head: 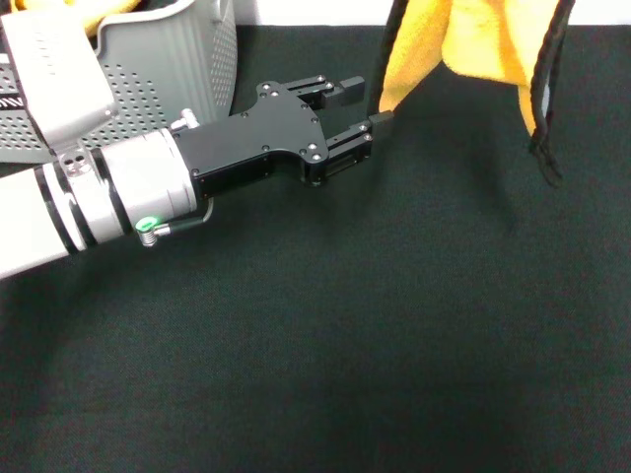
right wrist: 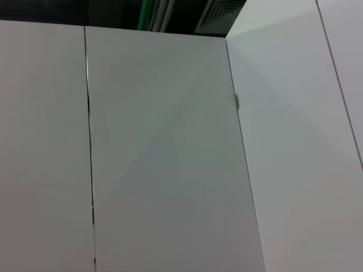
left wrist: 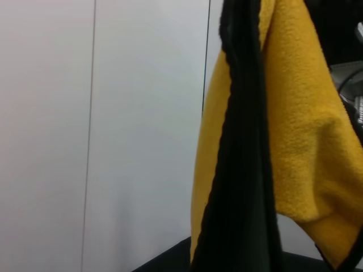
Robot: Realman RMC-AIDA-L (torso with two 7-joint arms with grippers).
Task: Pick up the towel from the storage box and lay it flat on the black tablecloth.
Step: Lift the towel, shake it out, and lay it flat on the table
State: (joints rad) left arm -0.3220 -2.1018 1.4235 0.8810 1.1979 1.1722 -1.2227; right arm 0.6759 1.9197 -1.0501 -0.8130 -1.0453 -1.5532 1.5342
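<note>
Reaching out from the robot's left in the head view, the left gripper hovers over the black tablecloth with its fingers parted and one fingertip just at the lower corner of the towel, which hangs from above the frame clear of the storage box behind the arm, where a bit of another yellow cloth shows at the rim. From the left wrist, the towel drapes close by, yellow plush with its black edging running down the fold, before a pale panelled wall. From the right wrist only wall panels show, so the right gripper is out of sight.
</note>
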